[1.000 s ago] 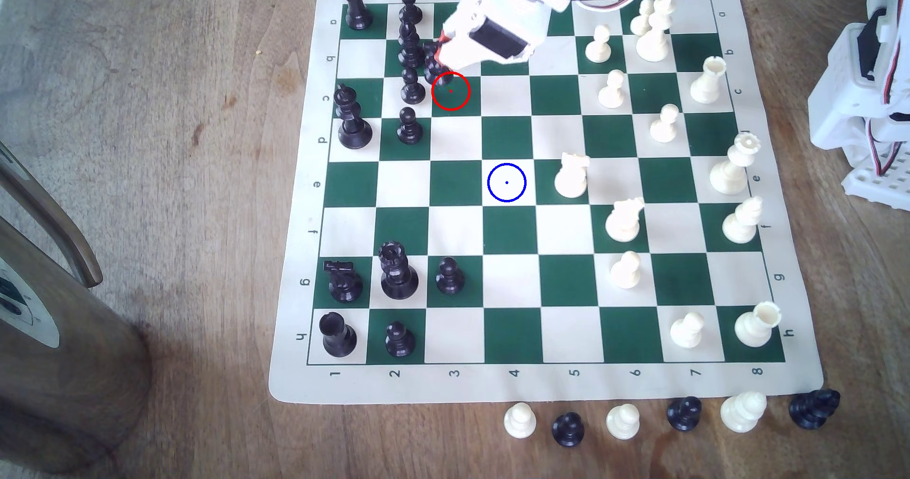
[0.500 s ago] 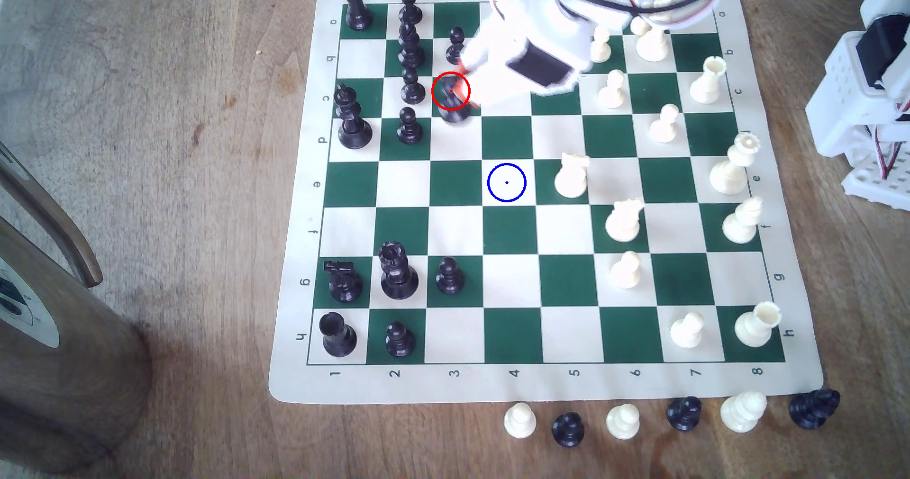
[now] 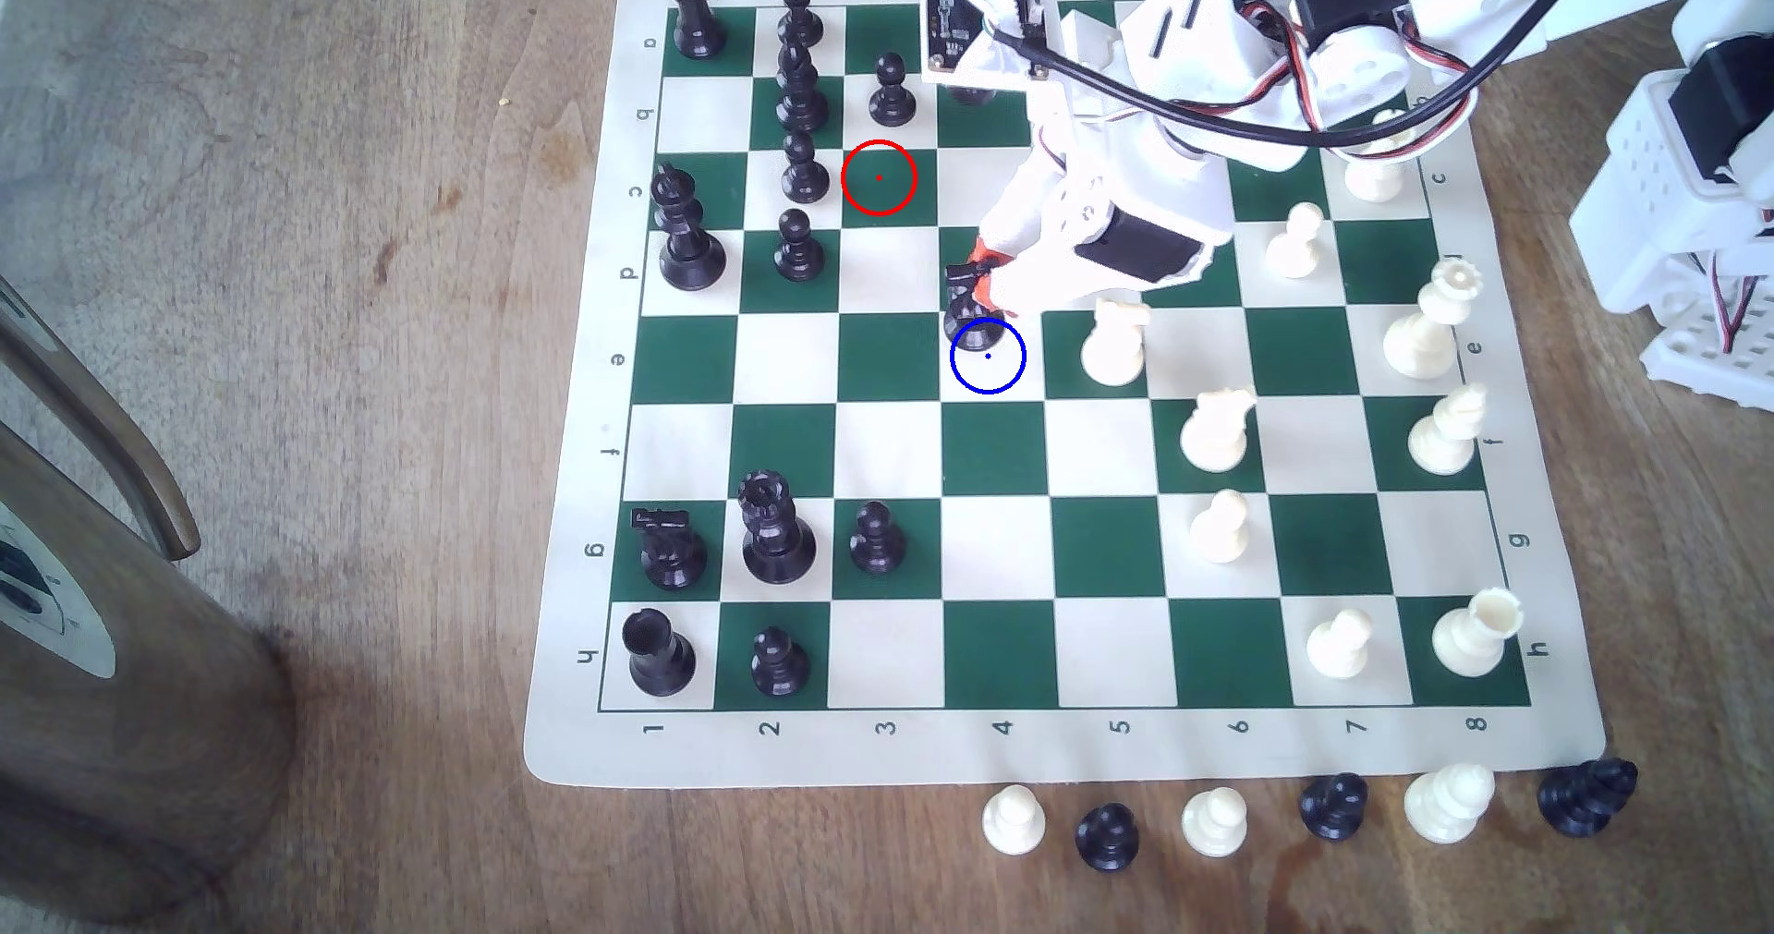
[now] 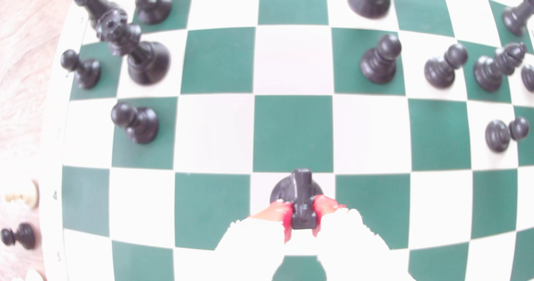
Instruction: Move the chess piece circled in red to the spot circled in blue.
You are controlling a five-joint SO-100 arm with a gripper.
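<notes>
Wood grain runs across the table (image 3: 403,339), and a green-and-cream chess mat (image 3: 576,761) lies on it. Over that mat the black knight (image 3: 968,306) hangs pinched by its head between the red pads of the tool (image 3: 981,274), its round base overlapping the upper edge of the blue-ringed spot (image 3: 988,370). From the wrist view the knight (image 4: 302,200) sits squarely in the narrow grip of the tool (image 4: 302,211), base over a cream square. I cannot tell whether the base touches the mat yet. The red-ringed green square (image 3: 879,178) stands bare. Just beside the spot, to the exterior view's right, a cream knight (image 3: 1114,344) stands under the arm; I'd worry a careless descent or opening would clip it, or release the piece off-centre or tipping.
</notes>
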